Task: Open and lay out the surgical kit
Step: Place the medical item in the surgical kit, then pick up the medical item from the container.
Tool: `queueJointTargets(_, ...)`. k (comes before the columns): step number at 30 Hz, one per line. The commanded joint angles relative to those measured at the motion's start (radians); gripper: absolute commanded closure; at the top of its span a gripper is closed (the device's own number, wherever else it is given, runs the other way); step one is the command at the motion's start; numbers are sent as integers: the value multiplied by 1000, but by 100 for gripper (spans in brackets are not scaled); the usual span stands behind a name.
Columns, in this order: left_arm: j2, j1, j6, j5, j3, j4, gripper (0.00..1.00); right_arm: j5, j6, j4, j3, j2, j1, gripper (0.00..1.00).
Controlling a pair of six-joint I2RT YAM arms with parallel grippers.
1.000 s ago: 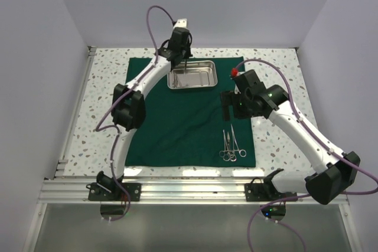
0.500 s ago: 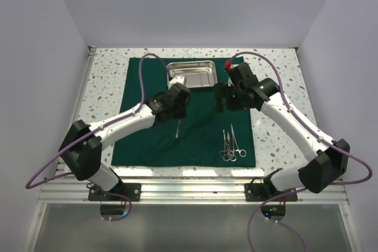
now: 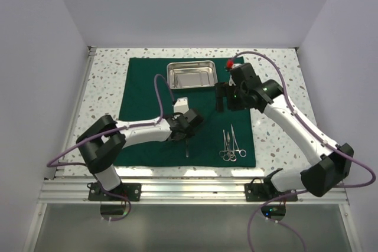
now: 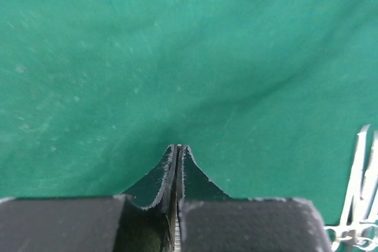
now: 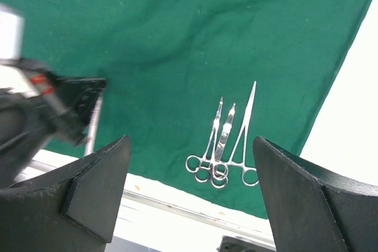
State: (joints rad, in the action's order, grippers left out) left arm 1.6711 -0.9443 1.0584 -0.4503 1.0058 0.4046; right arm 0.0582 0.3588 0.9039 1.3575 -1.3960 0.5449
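The dark green cloth (image 3: 153,95) lies spread flat as a large square. The steel tray (image 3: 190,75) stands at its far edge. Three scissor-handled clamps (image 3: 230,146) lie side by side on the cloth's near right part, also in the right wrist view (image 5: 224,143). My left gripper (image 3: 185,133) is low over the cloth's near middle, shut on slim steel tweezers (image 3: 187,147) that point toward the near edge. In the left wrist view the gripper (image 4: 178,147) is closed with ridged steel (image 4: 176,237) between the pads. My right gripper (image 3: 221,98) hangs open and empty above the cloth, right of the tray.
Speckled tabletop (image 3: 103,95) borders the cloth on both sides. An aluminium rail (image 3: 189,190) runs along the near edge. White walls enclose the back and sides. The left arm's purple cable (image 3: 159,90) loops over the cloth.
My left gripper has moved from the tray toward the near middle of the cloth, carrying the tweezers. My right gripper has shifted slightly toward the far side, still open.
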Motion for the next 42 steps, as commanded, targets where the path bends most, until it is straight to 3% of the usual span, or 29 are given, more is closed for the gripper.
queueJointTargets(1,45,-39,51,-50,45,-52,100,22,-3,27,-12,95,0,12)
queueJointTargets(4,65,-51,11,-37,54,-66,71,34,2,36,-35,124,1,12)
queueJointTargets(5,62,-54,6,-39,56,-64,50,34,8,35,-43,129,1,12)
queueJointTargets(6,44,-57,-30,-39,62,-67,39,37,9,35,-46,138,0,12)
queueJointTargets(8,13,-60,-58,-63,118,-12,23,40,14,33,-51,141,1,12)
queueJointTargets(9,3,-60,-101,-94,152,15,20,45,12,33,-52,144,1,12)
queueJointTargets(12,-19,-48,-243,-142,304,111,19,55,14,24,-60,153,1,11)
queueJointTargets(14,-11,-12,-328,-73,393,82,18,55,19,15,-76,161,1,11)
queueJointTargets(18,85,166,-503,-13,536,19,20,57,37,3,-106,184,0,12)
queueJointTargets(22,323,274,-632,54,802,58,24,55,57,21,-126,213,0,12)
queueJointTargets(25,539,312,-704,84,1113,114,27,63,69,52,-129,229,1,12)
queueJointTargets(27,665,325,-735,105,1194,111,27,80,75,69,-127,238,0,12)
queueJointTargets(31,772,355,-689,134,1246,65,30,92,91,119,-124,247,1,12)
queueJointTargets(36,852,377,-661,160,1261,7,43,95,104,150,-120,236,1,12)
queueJointTargets(42,903,377,-683,150,1281,-16,44,101,83,164,-98,190,1,12)
